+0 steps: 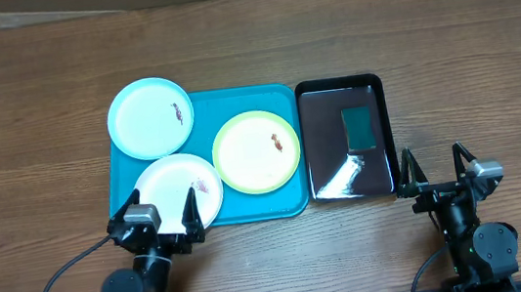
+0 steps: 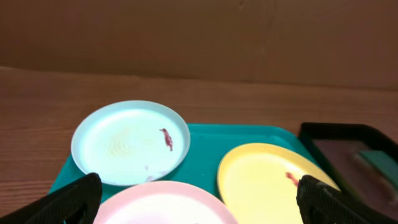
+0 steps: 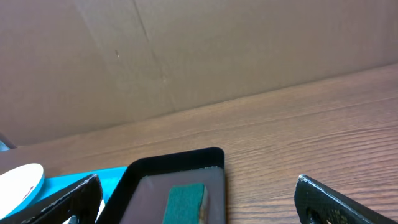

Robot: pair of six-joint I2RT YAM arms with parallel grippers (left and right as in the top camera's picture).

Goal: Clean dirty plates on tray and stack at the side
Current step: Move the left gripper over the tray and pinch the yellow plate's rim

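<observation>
Three stained plates lie on the turquoise tray (image 1: pixel 280 100). The light-blue-rimmed plate (image 1: pixel 150 117) overhangs the tray's far left corner. The yellow-green-rimmed plate (image 1: pixel 256 151) is at its right. The white/pinkish plate (image 1: pixel 179 193) is at the near left. In the left wrist view I see the blue plate (image 2: pixel 129 142), the yellow plate (image 2: pixel 273 183), the pink plate (image 2: pixel 163 204) and the tray (image 2: pixel 205 140). My left gripper (image 1: pixel 161 208) is open and empty at the pink plate's near edge. My right gripper (image 1: pixel 432 168) is open and empty, near and right of the black tray.
A glossy black tray (image 1: pixel 337 86) with a green sponge (image 1: pixel 358 127) stands right of the turquoise tray; it also shows in the right wrist view (image 3: pixel 180 163) with the sponge (image 3: pixel 185 203). A cardboard wall (image 3: pixel 186 56) runs along the table's far edge.
</observation>
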